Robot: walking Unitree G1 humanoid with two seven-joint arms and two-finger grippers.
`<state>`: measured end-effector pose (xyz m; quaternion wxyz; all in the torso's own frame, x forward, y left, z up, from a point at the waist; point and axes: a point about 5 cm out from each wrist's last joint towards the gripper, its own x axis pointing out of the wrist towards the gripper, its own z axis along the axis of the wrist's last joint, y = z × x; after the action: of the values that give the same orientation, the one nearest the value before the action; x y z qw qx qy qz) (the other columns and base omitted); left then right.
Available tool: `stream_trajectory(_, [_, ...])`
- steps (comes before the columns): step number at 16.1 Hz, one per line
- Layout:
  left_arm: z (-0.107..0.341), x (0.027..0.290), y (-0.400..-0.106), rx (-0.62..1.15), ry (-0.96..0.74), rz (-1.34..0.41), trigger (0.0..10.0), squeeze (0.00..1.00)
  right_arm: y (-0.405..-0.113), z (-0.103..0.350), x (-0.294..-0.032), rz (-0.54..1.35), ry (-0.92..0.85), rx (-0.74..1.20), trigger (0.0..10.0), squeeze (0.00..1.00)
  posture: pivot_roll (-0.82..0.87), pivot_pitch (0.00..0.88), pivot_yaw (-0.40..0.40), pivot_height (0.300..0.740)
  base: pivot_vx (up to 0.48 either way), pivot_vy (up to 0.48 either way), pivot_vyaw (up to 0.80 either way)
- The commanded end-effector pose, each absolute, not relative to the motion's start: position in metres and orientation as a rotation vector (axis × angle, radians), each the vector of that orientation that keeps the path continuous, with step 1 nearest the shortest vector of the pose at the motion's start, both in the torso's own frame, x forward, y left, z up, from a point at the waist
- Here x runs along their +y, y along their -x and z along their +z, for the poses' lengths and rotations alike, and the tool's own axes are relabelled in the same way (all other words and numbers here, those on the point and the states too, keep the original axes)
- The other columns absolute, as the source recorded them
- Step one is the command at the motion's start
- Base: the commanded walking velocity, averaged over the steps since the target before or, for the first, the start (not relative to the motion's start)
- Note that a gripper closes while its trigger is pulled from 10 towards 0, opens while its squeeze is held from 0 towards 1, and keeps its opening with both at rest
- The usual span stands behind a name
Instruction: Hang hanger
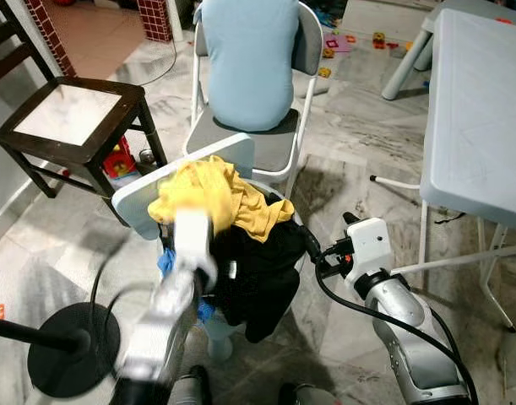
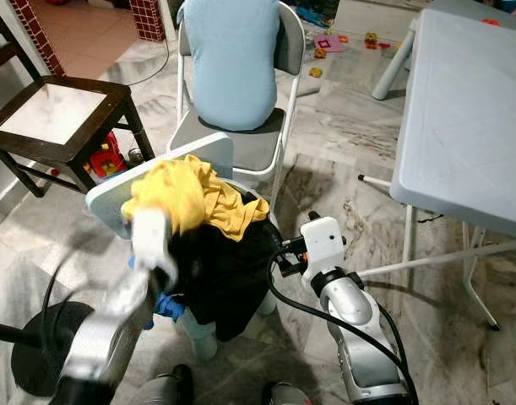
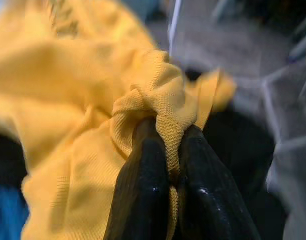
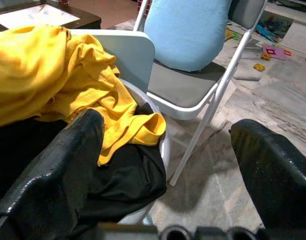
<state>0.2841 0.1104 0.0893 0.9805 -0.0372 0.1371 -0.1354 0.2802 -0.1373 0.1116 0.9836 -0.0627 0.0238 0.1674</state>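
My left arm reaches forward and up, blurred, its gripper pinched tight on a fold of the yellow shirt. The shirt lies heaped on black clothes on a small white chair, bunched with no clear long axis. My right gripper hovers spread wide beside the pile.

Left arm motion-blurred (chair under clothes mostly hidden)

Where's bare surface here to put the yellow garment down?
Free: grey table top on the right, and the dark wooden stool seat on the left. Crowded: small chair under yellow garment and black clothes; left claw pinches the yellow.
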Motion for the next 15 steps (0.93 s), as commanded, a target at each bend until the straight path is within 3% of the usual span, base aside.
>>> stream_trajectory(1, [0.098, 0.111, -0.281, 0.261, 0.041, -0.289, 0.0, 0.0, -0.278, 0.114, -0.14, 0.33, 0.136, 0.038, 10.0, 0.0, -0.03, 0.21, -0.045, 0.74, 0.0, 0.0, 0.0])
stream_trajectory(7, [0.062, 0.158, -0.226, 0.474, -0.226, -0.23, 0.0, 0.0, -0.28, 0.113, -0.139, 0.347, 0.146, 0.045, 10.0, 0.0, -0.01, 0.215, -0.058, 0.74, 0.0, 0.0, 0.0])
stream_trajectory(9, [0.057, 0.161, -0.223, 0.497, -0.28, -0.246, 0.0, 0.0, -0.279, 0.112, -0.139, 0.351, 0.148, 0.05, 10.0, 0.0, -0.01, 0.215, -0.062, 0.74, 0.0, 0.0, 0.0])
stream_trajectory(10, [0.056, 0.164, -0.226, 0.488, -0.371, -0.246, 10.0, 0.0, -0.279, 0.111, -0.138, 0.358, 0.15, 0.053, 10.0, 0.0, -0.01, 0.208, -0.063, 0.74, 0.0, 0.0, 0.0])
stream_trajectory(11, [0.056, 0.164, -0.227, 0.484, -0.385, -0.246, 10.0, 0.0, -0.279, 0.111, -0.137, 0.359, 0.149, 0.052, 10.0, 0.0, -0.01, 0.207, -0.063, 0.74, 0.0, 0.0, 0.0])
stream_trajectory(12, [0.059, 0.163, -0.233, 0.458, -0.476, -0.284, 10.0, 1.0, -0.28, 0.112, -0.135, 0.363, 0.147, 0.048, 10.0, 0.0, -0.01, 0.201, -0.062, 0.74, 0.0, 0.0, 0.0])
stream_trajectory(15, [0.068, 0.162, -0.24, 0.4, -0.646, -0.306, 10.0, 1.0, -0.282, 0.113, -0.135, 0.364, 0.145, 0.044, 10.0, 0.0, 0.0, 0.191, -0.061, 0.74, 0.0, 0.0, 0.0])
